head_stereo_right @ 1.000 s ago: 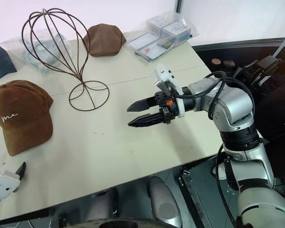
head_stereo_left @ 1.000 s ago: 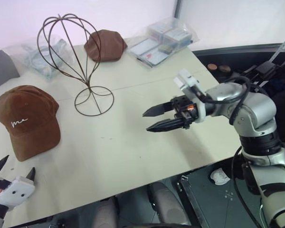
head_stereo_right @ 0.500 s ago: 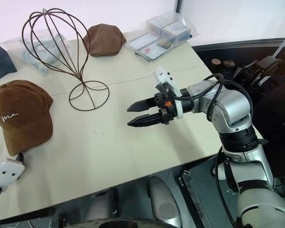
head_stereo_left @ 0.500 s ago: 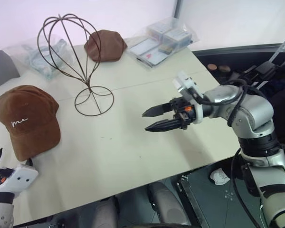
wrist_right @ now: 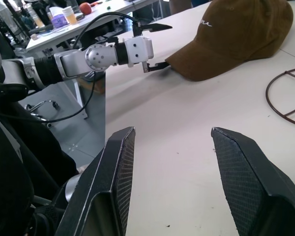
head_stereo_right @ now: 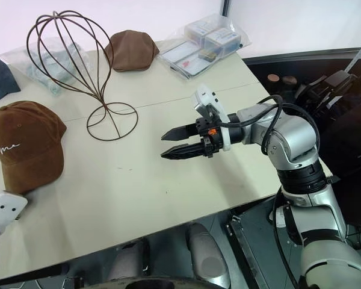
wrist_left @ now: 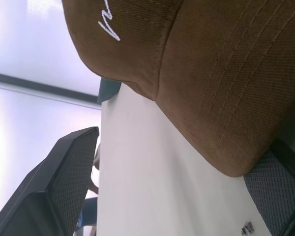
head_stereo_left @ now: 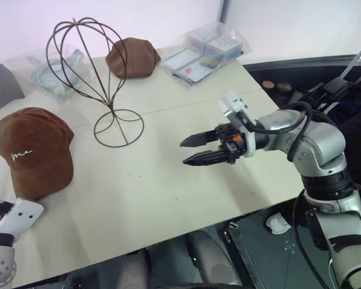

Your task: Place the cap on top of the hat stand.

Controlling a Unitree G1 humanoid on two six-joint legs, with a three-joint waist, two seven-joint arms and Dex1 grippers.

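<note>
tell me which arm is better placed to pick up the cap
Left: the left gripper sits at the cap brim with jaws open around it. The right gripper hangs open over bare table, far off.

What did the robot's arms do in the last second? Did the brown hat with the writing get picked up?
Not yet. The left gripper slid in toward the brim of the cap, open, its fingers now on either side of the brim. The cap lies on the table where it was. The right gripper stayed open over the table, and the hat stand is bare as before.
</note>
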